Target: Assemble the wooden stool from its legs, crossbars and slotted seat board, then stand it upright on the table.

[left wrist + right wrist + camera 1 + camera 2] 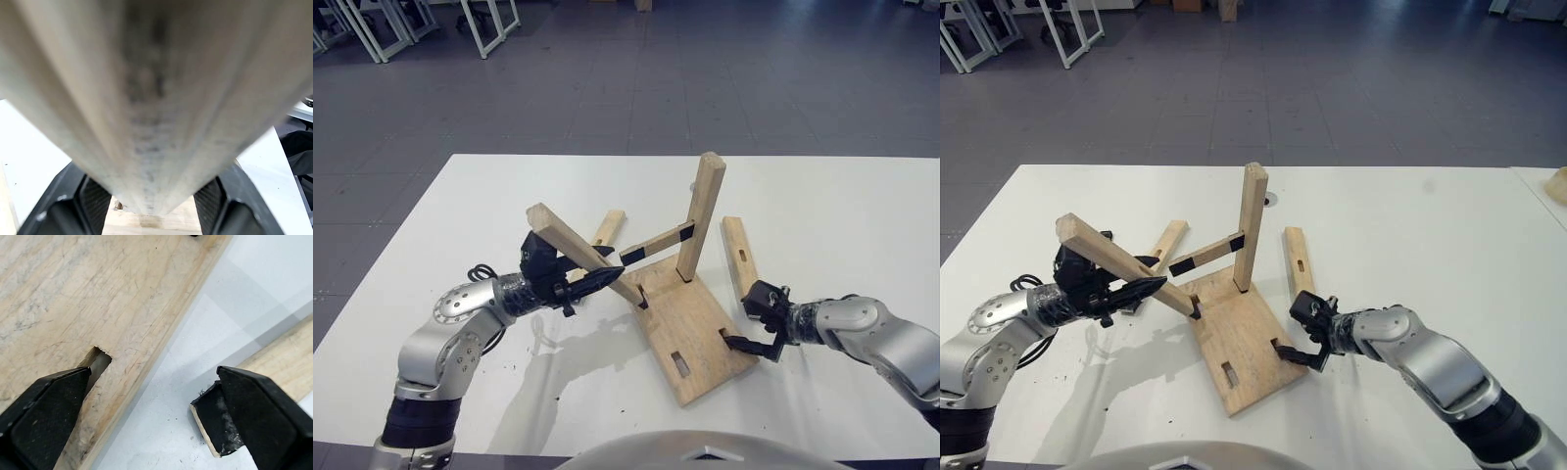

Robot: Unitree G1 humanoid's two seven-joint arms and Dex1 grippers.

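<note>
Closest in on the left, the left gripper had its jaws clamped on a tilted leg, whose lower end met the far left corner of the seat board. Behind it a spare leg lay flat on the white tabletop. A black-ended crossbar reached toward the tilted leg, but not to it, from an upright leg standing at the board's far end. The board itself lay flat. Just right of it lay a second spare leg. Rightmost, the right gripper held its jaws wide and empty astride the board's right edge, beside a slot.
</note>
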